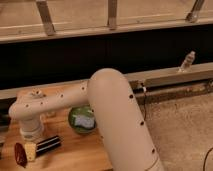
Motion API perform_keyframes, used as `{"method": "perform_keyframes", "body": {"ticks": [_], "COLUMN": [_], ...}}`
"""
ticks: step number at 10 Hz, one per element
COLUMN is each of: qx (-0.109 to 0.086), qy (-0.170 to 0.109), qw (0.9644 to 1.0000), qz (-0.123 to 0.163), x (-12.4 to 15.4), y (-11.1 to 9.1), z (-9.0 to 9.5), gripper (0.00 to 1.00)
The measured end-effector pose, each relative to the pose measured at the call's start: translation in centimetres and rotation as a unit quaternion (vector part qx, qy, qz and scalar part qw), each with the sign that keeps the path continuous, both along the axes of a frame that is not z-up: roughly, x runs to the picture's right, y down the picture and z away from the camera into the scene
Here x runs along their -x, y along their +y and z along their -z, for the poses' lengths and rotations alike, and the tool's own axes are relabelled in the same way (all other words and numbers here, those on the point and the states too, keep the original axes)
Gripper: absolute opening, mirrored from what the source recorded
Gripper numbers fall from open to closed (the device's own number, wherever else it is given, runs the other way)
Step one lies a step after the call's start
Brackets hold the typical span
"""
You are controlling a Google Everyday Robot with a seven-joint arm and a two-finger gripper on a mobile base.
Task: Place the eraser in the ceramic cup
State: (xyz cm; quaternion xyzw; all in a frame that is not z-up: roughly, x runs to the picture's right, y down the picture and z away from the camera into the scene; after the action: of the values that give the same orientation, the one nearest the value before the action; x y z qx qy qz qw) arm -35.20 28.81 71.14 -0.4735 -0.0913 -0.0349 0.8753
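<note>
Claw (31, 144), at the arm's (115, 115) left end, low over the surface (75, 150): outline blurred into the wrist. Eraser (48, 144), just right of the claw: left end lost in a pale blur. Plate (75, 116), farther right: right rim behind the arm, contents blurred. Surface cut off at left and below. Bottle (187, 61), far right: too small to detail.

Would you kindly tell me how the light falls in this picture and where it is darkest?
Camera view: warm, dim light; the arm is brightest on top, the band beneath the railing almost black; the gripper, low at left by the eraser, shades the table under it; the green plate lies in shade beside the arm.
</note>
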Motion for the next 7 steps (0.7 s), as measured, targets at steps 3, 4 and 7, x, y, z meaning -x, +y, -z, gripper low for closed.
{"method": "perform_keyframes", "body": {"ticks": [3, 4, 7], "qx": [-0.021, -0.026, -0.04], "qy": [0.008, 0.007, -0.004], "qw": [0.9997, 0.9995, 0.9989], "qz": [-0.012, -0.018, -0.025], "x": [-2.2, -2.7, -2.9], "y": [1.1, 1.4, 1.7], "z": [-1.0, -1.3, -1.9], "gripper": [0.8, 0.8, 0.8]}}
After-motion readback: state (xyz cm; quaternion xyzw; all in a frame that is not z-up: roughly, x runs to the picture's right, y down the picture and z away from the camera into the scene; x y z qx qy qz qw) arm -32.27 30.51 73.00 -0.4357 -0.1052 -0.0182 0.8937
